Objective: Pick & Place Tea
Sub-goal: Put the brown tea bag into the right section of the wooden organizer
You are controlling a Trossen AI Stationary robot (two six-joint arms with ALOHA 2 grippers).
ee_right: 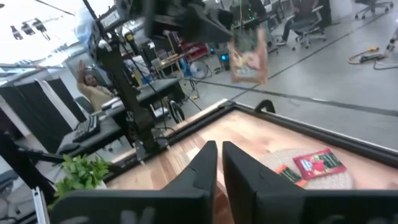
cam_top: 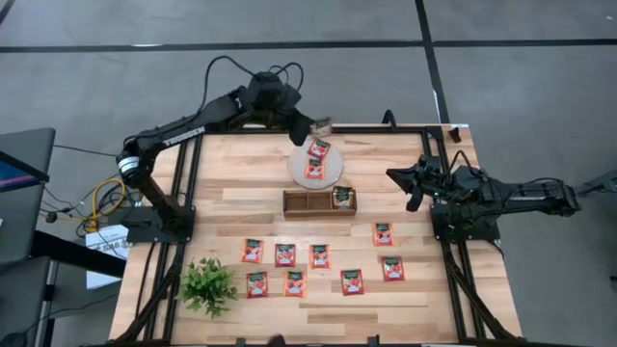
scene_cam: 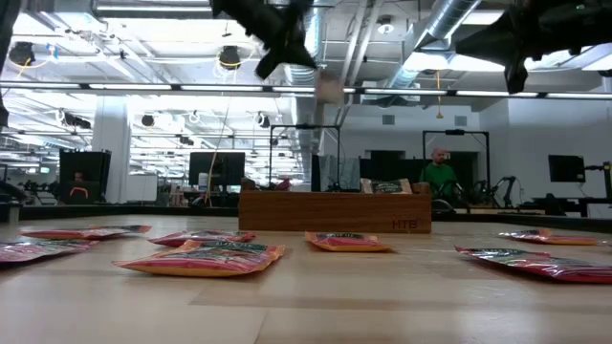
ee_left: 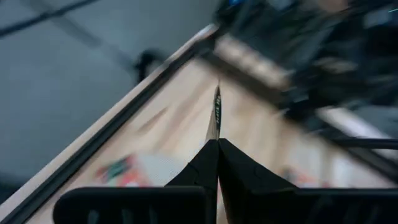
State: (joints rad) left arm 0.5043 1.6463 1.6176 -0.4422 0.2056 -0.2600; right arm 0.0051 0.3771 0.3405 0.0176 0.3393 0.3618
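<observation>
So the left gripper (cam_top: 318, 125) is up in the air over the far edge of the counter (cam_top: 251, 193), just beyond the round woven mat (cam_top: 333, 172), with its jaws clamped on one tea sachet (cam_top: 323, 125). From the right wrist view that sachet (ee_right: 247, 53) hangs down from the jaws and looks peach-orange, though it's blurry, so I wouldn't swear to the colour. From the left wrist view you only see it edge-on (ee_left: 216, 112) between the closed fingers (ee_left: 242, 171).

Two red-orange sachets (cam_top: 315, 159) lie on the mat, overlapping a bit. The wooden tray (cam_top: 318, 203) sits just nearer than the mat, with one sachet (cam_top: 343, 197) standing in its right-hand compartment. The rest of the red sachets (cam_top: 318, 256) lie flat in two loose rows on the near half of the counter, beside a small green plant (cam_top: 207, 285).

The right gripper (cam_top: 415, 183) waits above the right edge of the counter, jaws nearly together and holding nothing.
</observation>
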